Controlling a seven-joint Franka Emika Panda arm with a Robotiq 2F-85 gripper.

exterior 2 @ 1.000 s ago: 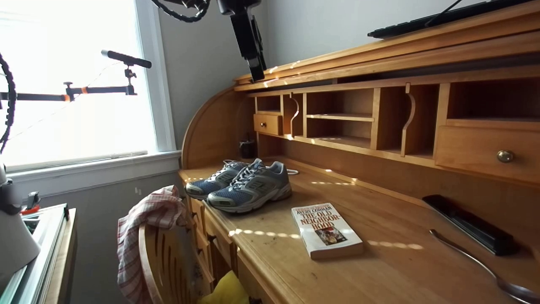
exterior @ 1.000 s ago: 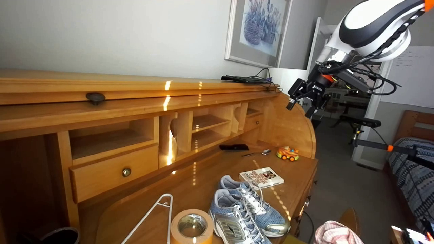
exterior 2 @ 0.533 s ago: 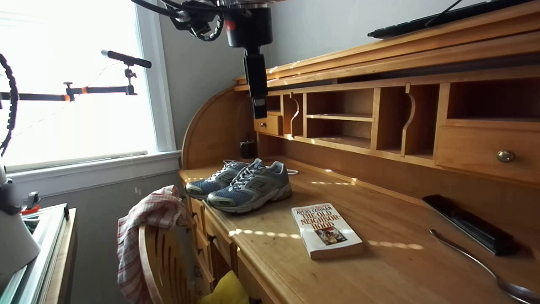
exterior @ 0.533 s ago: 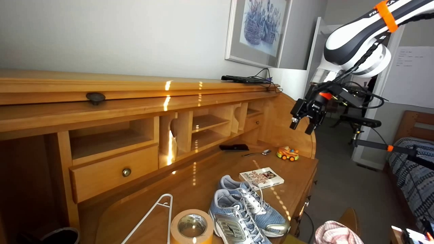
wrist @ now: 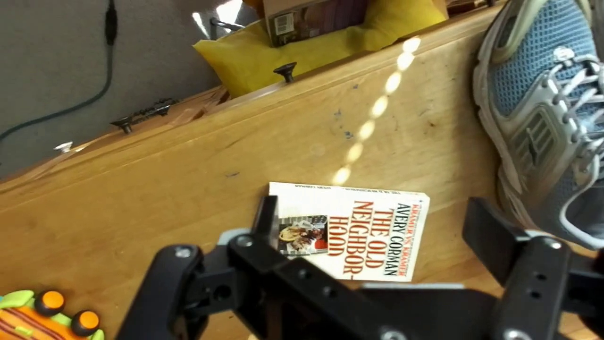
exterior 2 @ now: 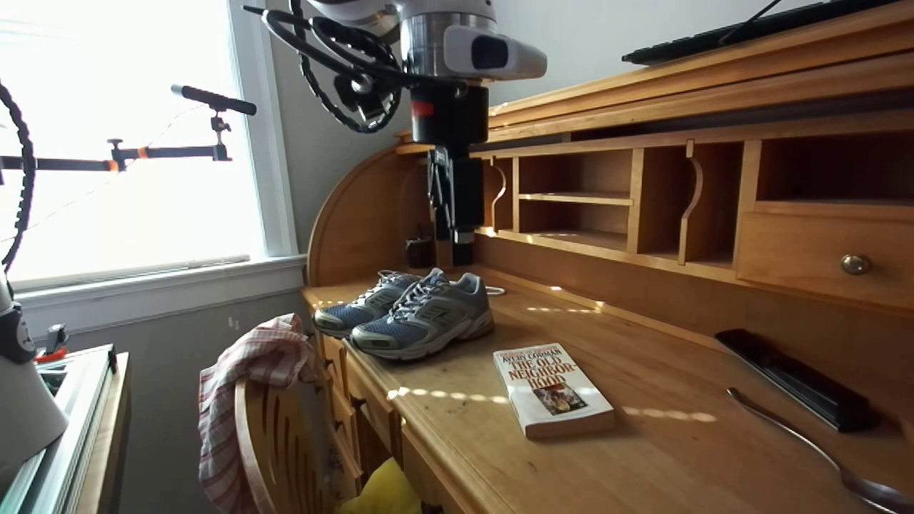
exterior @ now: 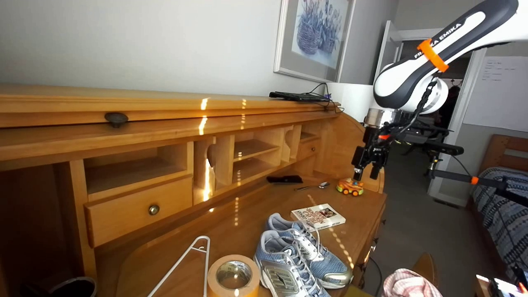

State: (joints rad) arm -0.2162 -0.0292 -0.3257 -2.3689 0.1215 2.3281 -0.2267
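Note:
My gripper [wrist: 375,222] is open and empty, fingers wide apart in the wrist view. It points down above the wooden desk [wrist: 226,146]. A white paperback book [wrist: 347,233] lies flat below and shows between the fingers; it also lies on the desk in both exterior views [exterior: 318,216] [exterior 2: 553,389]. The gripper hangs above the desktop in both exterior views [exterior: 366,173] [exterior 2: 460,250], touching nothing I can see. A pair of blue-grey running shoes [exterior: 297,255] stands beside the book. An orange toy car [exterior: 346,187] shows at the wrist view's lower left [wrist: 33,321].
A spoon [exterior 2: 792,435] and a black stapler-like object [exterior 2: 792,378] lie near the desk's back. A tape roll [exterior: 215,278] and white hanger [exterior: 207,258] lie beyond the shoes. Cubbyholes [exterior 2: 575,171] rise behind. A chair with checked cloth [exterior 2: 257,350] and a yellow cushion [exterior 2: 385,492] stand in front.
My gripper has come down from above the desk's upper ledge and turned to point more straight down. The arm has extended over the desk. The objects on the desk have not moved.

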